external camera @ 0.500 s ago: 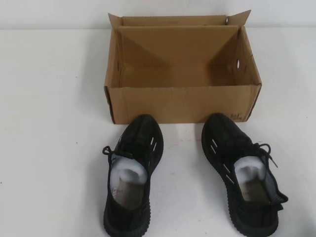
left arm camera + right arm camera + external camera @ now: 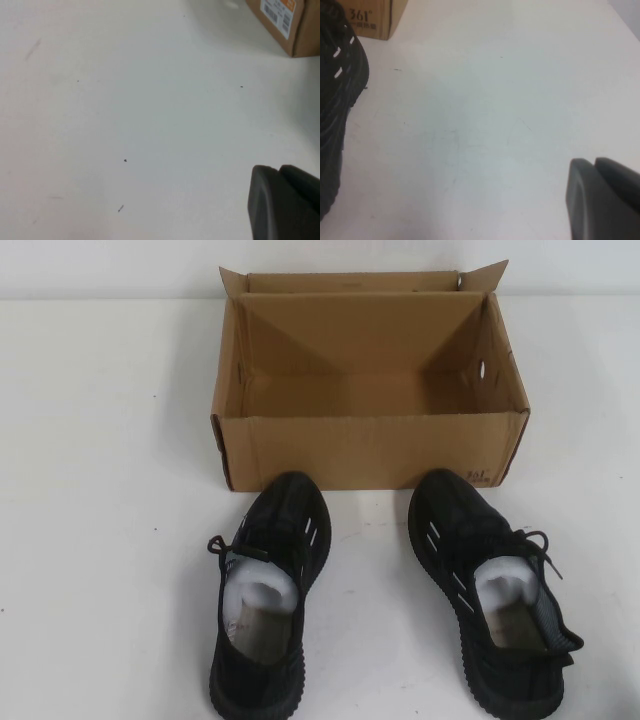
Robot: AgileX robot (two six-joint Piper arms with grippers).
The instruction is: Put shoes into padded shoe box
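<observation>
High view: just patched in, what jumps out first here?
The open box sits at the table's far middle, with nothing visible inside. Two black shoes stand just in front of it, toes toward it: the left shoe and the right shoe, both paper-stuffed. Neither gripper shows in the high view; the left gripper and the right gripper each hang over bare table.

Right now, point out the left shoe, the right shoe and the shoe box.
left shoe [image 2: 265,610], high view, white paper stuffing in its opening.
right shoe [image 2: 450,515], high view, black knit toe.
shoe box [image 2: 370,452], high view, front cardboard wall.
</observation>
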